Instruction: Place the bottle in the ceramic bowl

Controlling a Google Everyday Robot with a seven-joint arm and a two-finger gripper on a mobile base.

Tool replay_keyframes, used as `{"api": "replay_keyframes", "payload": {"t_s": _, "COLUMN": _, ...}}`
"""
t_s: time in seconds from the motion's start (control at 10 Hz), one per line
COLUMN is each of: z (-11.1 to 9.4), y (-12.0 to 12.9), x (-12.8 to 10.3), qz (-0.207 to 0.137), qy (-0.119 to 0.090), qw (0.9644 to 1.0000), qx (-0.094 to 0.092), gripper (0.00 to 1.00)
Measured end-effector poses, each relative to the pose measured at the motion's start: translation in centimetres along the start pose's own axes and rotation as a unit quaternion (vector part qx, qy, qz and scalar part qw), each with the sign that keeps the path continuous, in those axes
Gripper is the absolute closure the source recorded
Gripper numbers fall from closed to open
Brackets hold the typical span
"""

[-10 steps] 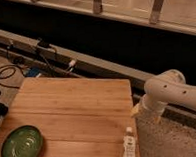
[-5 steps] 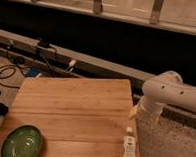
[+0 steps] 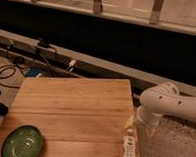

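Presumably light, smooth and easily tipped, the bottle (image 3: 129,149) rests on the tabletop (image 3: 73,109) just beside the gripper (image 3: 138,126), toward the camera from it; the gripper hangs spread and empty, and should pinch the bottle's mid-body across its narrow width.

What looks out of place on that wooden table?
The bottle sits right at the table's right edge, far from the green bowl, so a nudge might knock it off. The robot's gripper hangs close by it, jaws open. Nothing looks spilled or broken.
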Motion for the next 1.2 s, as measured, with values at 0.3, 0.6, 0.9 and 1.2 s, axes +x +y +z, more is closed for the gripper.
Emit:
{"api": "replay_keyframes", "payload": {"t_s": 0.3, "z": 1.6, "y": 0.7, "x": 0.8, "qz": -0.008, "qy": 0.022, "qw": 0.9997, "qx": -0.003, "gripper": 0.35}}
{"api": "replay_keyframes", "payload": {"t_s": 0.6, "z": 3.2, "y": 1.1, "x": 1.3, "qz": -0.006, "qy": 0.038, "qw": 0.9993, "qx": 0.001, "gripper": 0.35}}
{"api": "replay_keyframes", "payload": {"t_s": 0.9, "z": 3.2, "y": 1.1, "x": 1.3, "qz": -0.005, "qy": 0.038, "qw": 0.9993, "qx": 0.001, "gripper": 0.35}}
{"api": "replay_keyframes", "payload": {"t_s": 1.2, "z": 3.8, "y": 0.5, "x": 1.0, "qz": 0.001, "qy": 0.044, "qw": 0.999, "qx": 0.008, "gripper": 0.35}}
